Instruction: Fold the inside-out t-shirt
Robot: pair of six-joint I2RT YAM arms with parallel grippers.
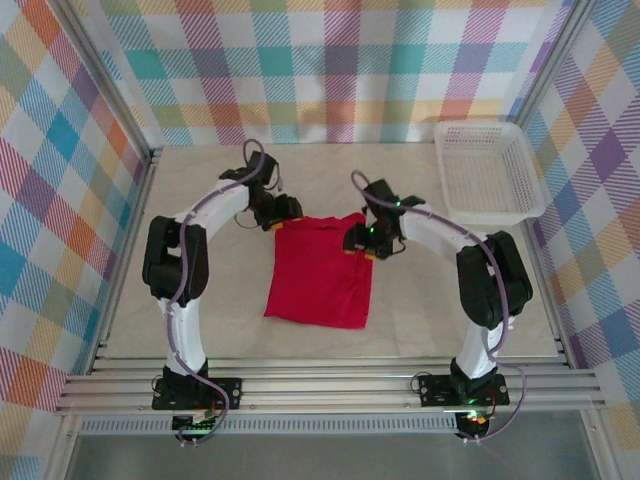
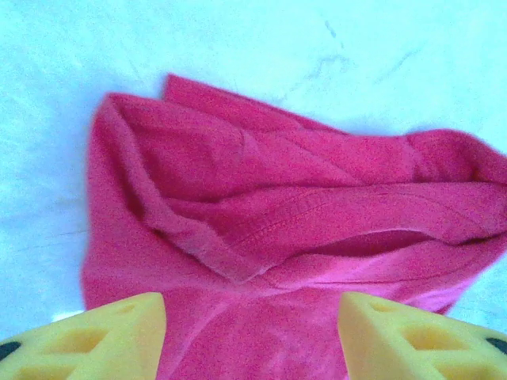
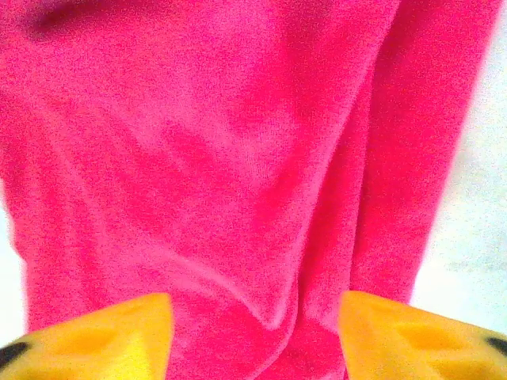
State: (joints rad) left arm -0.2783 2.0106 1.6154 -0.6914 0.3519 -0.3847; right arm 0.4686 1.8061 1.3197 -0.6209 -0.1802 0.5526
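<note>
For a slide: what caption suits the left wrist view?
Left gripper, jaws apart, over the bunched red t-shirt on a pale table.

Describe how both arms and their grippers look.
The left arm and right arm match: white links, bulky black joints and black base plates on an aluminium rail. A greyish cable loops along each. Small green lights glow on the right arm. The left gripper and right gripper have yellow wedge fingers with hollow pockets.
</note>
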